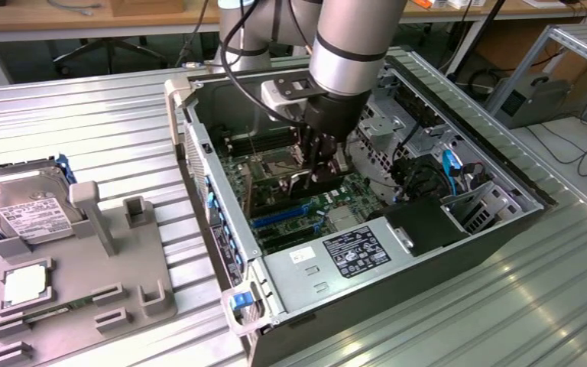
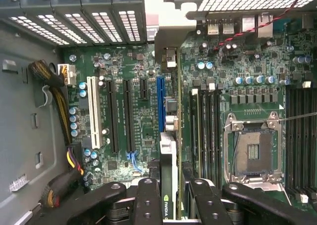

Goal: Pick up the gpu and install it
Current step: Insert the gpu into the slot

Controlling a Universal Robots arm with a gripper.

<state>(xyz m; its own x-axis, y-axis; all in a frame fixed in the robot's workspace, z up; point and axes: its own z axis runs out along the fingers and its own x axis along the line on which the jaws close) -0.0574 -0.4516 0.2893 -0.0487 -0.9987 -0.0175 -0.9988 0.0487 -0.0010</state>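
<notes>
Jaws grip gpu edge-on near blue slot.

Thin dark gpu with green logo, upright and edge-on, over the motherboard inside the case.

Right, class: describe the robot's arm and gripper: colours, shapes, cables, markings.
The arm is a smooth silver-grey cylinder ringed by a black band, ending in a black wrist. A pale grey box is fixed beside the wrist, and a black cable loops along the arm. The gripper is black; its fingers are blocky, with round screw holes.
</notes>
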